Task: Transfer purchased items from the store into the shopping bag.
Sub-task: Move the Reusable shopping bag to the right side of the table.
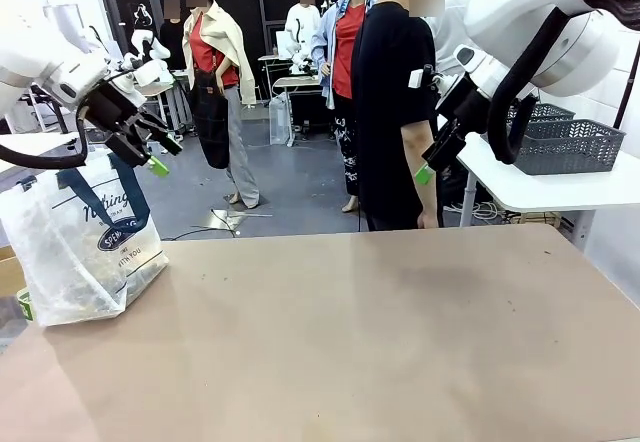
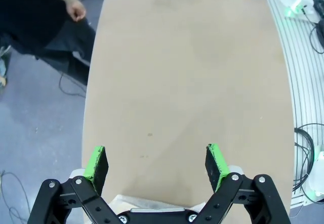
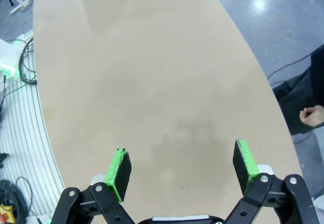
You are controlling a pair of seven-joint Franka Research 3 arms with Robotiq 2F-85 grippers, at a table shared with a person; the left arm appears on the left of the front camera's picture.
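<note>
In the front view, the shopping bag (image 1: 85, 252) is being seen standing at the table's (image 1: 350, 342) 9 o'clock edge, upright and slightly slumped. It is being judged soft, light and crinkly; it is best being taken by the navy strap handles (image 1: 128, 194) or held open at the mouth. A grey mesh basket (image 1: 565, 145), judged stiff and light, is resting on a side table at 2 o'clock, well apart from the bag. The left gripper (image 1: 148, 150) is being held above the bag, fingers spread, holding nothing. The right gripper (image 1: 432, 162) is being held at 1 o'clock, beside a person's hand (image 1: 428, 210).

In the left wrist view, the left gripper (image 2: 157, 164) is being shown fully spread and empty over bare tabletop.

In the right wrist view, the right gripper (image 3: 183, 165) is likewise being shown wide apart, touching nothing.
</note>
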